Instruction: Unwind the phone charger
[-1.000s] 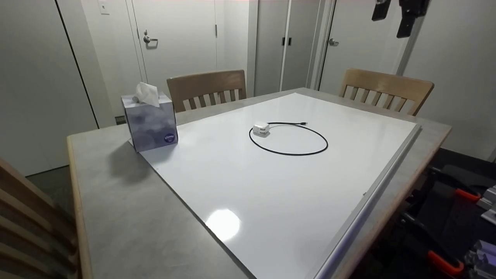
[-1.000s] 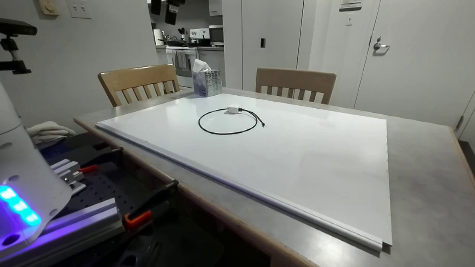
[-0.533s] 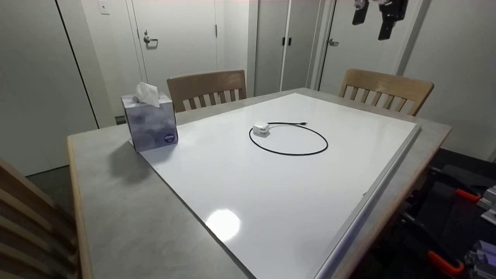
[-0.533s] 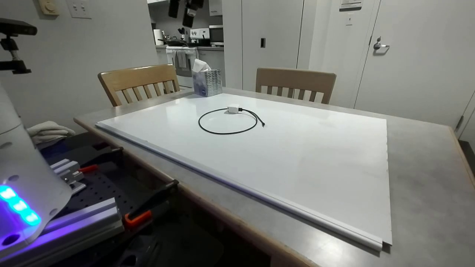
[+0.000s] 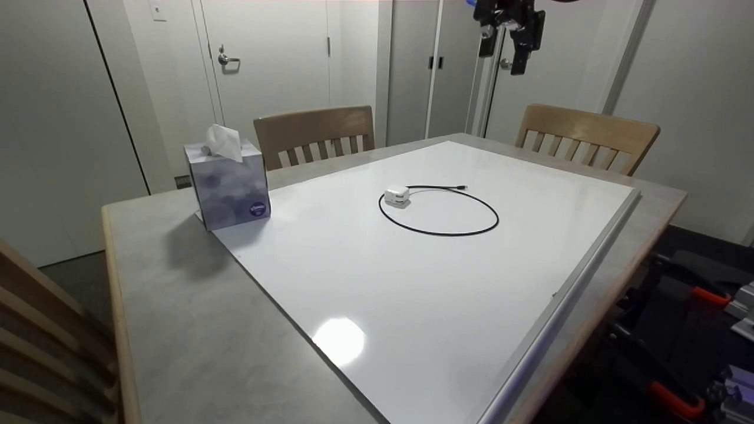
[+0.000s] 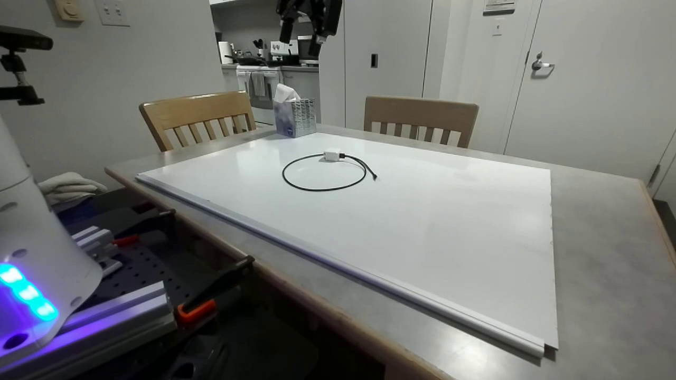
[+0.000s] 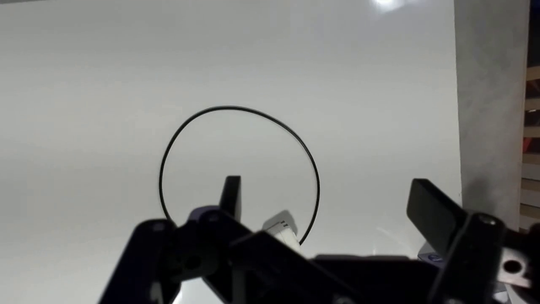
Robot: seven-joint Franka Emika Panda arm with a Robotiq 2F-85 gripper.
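The phone charger's thin black cable (image 5: 450, 234) lies in a single loop on the white board, shown in both exterior views. Its white plug (image 5: 396, 195) sits on the loop's far side, and the small dark connector (image 6: 375, 178) points away from the loop. From above, the wrist view gives most of the loop (image 7: 229, 107); the white plug (image 7: 282, 229) is partly covered by the gripper's linkage there. My gripper (image 5: 503, 60) hangs high above the table, well apart from the charger. Its fingers (image 7: 430, 211) stand wide apart with nothing held between them.
A purple tissue box (image 5: 231, 191) stands at a corner of the white board (image 5: 377, 282). A raised rail (image 6: 338, 266) runs along the board's edge on the robot's side. Wooden chairs (image 6: 421, 113) surround the grey table, and orange-tipped clamps (image 6: 196, 312) sit by the robot base.
The gripper has moved in over the table and lower, leftward in an exterior view and rightward in an exterior view. It has stayed open. The charger has not moved.
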